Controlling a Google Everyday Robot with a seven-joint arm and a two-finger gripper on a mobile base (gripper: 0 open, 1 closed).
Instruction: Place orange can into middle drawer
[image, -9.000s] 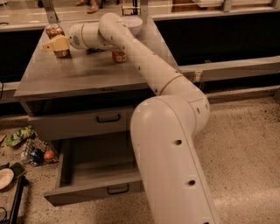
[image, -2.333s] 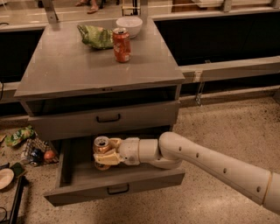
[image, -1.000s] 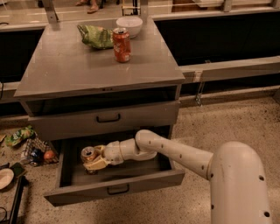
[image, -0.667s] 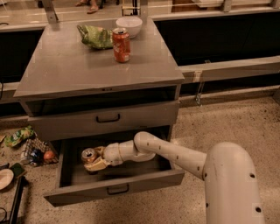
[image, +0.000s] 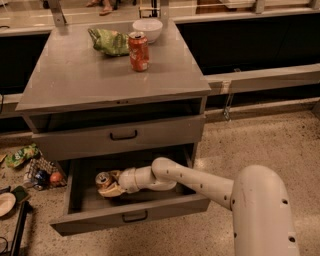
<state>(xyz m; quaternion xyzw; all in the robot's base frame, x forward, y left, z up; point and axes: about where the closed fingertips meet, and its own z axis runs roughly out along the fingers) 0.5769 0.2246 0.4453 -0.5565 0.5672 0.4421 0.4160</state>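
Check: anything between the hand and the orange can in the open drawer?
Nothing: in the camera view the hand sits inside the middle drawer, right against the orange can, no gap showing.

The grey cabinet top (image: 75, 85) is occupied only toward its back edge. A white bowl (image: 147, 29) is set at the rear, a crumpled green bag (image: 109, 41) is laid just left of it, and a red-orange can (image: 138, 51) is stood upright in front, close beside the bag. Below, the middle drawer (image: 125, 216) is pulled open. The orange can (image: 103, 179) is seen in its left part, with the gripper (image: 112, 188) placed against it.
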